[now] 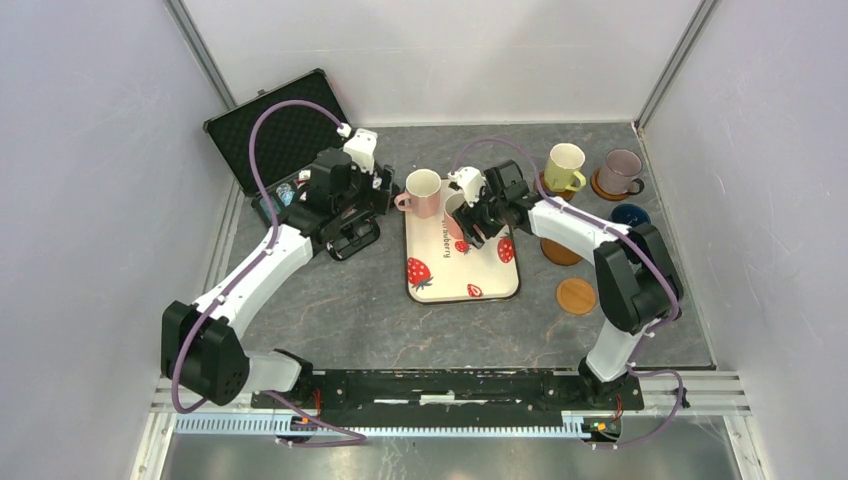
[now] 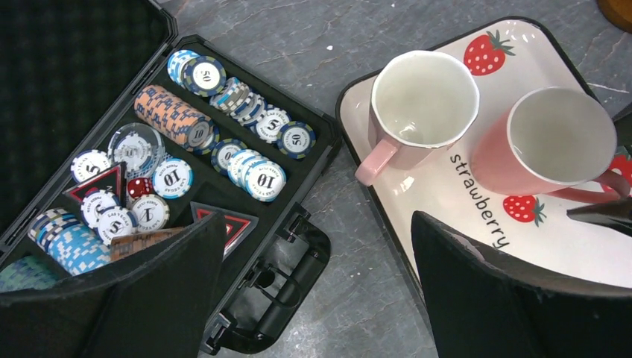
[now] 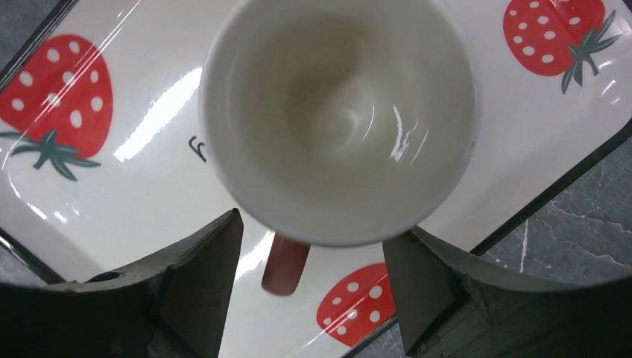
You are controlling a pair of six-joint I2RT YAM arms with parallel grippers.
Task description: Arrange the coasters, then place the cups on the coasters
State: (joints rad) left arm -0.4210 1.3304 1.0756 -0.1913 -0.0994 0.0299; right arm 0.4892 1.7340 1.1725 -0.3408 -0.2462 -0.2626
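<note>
Two pink cups stand on the strawberry tray (image 1: 455, 275): one (image 1: 422, 192) at its far left, the other (image 1: 457, 212) beside it. My right gripper (image 3: 313, 261) hangs open over the second pink cup (image 3: 339, 112), one finger on each side of its handle (image 3: 285, 265) and neither touching it. My left gripper (image 2: 317, 298) is open and empty above the table between the chip case and the tray. A yellow-green cup (image 1: 565, 165) and a lilac cup (image 1: 620, 170) each sit on a coaster. Two bare coasters (image 1: 560, 252) (image 1: 576, 296) lie right of the tray. A navy cup (image 1: 630, 215) stands near them.
An open black case (image 2: 298, 246) of poker chips (image 2: 175, 115) lies at the left, its lid (image 1: 275, 130) propped back and its handle under my left gripper. Grey walls enclose the table on three sides.
</note>
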